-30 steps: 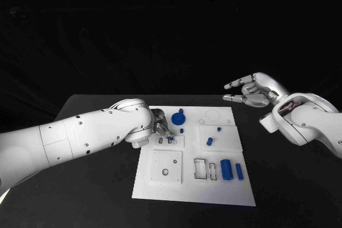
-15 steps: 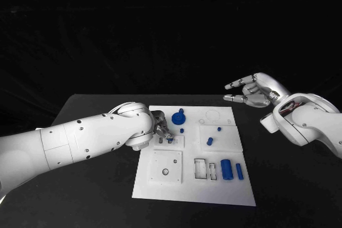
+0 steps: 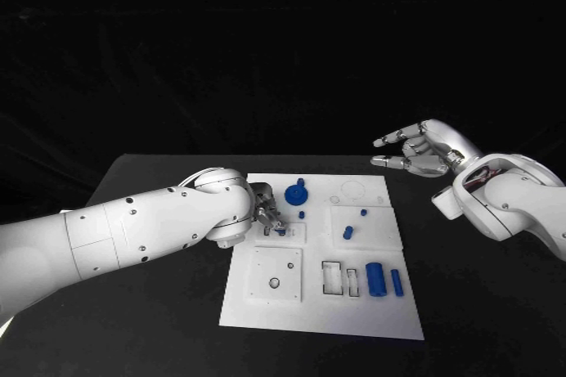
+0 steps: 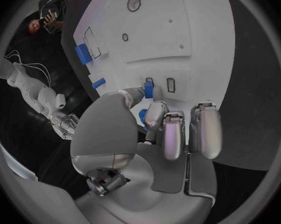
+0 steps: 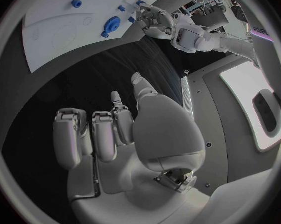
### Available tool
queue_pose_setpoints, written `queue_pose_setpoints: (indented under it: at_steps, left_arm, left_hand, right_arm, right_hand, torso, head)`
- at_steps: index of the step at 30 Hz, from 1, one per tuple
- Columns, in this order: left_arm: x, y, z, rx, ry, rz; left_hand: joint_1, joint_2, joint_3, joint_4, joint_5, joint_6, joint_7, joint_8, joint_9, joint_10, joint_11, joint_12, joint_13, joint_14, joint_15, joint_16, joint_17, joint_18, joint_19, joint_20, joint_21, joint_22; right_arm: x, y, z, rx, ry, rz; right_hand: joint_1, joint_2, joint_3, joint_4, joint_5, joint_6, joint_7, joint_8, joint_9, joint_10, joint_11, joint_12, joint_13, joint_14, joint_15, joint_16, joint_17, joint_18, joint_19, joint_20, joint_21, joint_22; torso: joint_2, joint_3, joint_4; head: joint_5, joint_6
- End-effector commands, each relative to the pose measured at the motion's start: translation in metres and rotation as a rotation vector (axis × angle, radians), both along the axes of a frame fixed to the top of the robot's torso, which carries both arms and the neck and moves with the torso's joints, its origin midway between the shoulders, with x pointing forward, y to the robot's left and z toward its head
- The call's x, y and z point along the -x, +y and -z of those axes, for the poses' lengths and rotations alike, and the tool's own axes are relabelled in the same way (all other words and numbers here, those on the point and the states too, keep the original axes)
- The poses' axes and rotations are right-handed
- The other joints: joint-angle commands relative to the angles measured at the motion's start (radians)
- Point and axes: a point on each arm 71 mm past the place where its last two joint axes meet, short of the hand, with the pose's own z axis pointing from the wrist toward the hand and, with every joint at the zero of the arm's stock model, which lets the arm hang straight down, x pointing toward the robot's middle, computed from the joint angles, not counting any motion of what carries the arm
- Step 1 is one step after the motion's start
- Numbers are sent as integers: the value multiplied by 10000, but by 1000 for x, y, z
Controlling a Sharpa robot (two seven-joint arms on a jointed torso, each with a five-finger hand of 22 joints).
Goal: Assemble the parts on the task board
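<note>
Black table point(image 3: 472, 311) is lying flat under the head camera, its matte top filling the lower half of that view and narrowing toward a straight far edge, with the far left corner showing. The same dark top is showing as a curved band in the left wrist view point(image 4: 255, 59) and as a broad dark patch in the right wrist view point(image 5: 60, 79). Black backdrop point(image 3: 283, 58) is hanging behind the far edge, reaching the top of the head view.

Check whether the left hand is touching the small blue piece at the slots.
Touching. The left wrist view shows the left hand pinching the small blue piece between fingertips, over the board.
</note>
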Motion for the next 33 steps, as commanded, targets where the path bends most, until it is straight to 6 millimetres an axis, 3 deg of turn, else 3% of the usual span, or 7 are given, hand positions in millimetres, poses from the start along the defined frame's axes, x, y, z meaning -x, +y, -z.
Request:
queue_pose_setpoints:
  at_steps: [1, 33]
  left_arm:
    - [2, 6, 6, -688, 457, -307]
    - [4, 2, 9, -632, 1039, -84]
  left_hand:
    - [76, -41, 1706, -1636, 74, 137, -88, 50, 13, 63, 2, 28, 8, 1052, -61, 31, 2634, -191, 419, -63, 39, 466]
    - [-87, -122, 1818, -1713, 225, 224, -104, 41, 17, 140, -10, 72, 76, 1052, -70, 31, 2634, -196, 428, -73, 55, 499]
  right_arm:
    - [0, 1, 1, 56, 70, -128]
    - [0, 2, 2, 81, 147, -141]
  right_hand:
    - [-27, 99, -77, -6, 40, 46, -24, 14, 15, -2, -19, -46, 1277, 757, 46, -40, 1355, 102, 75, 41, -52, 436]
    - [-30, 105, -82, -1, 41, 46, -24, 14, 15, -39, -19, -121, 1231, 754, 46, -47, 1343, 107, 66, 41, -64, 414]
  torso:
    - [-3, -2, 2]
    - [-3, 13, -1]
  head:
    - [-13, 21]
    - [21, -29]
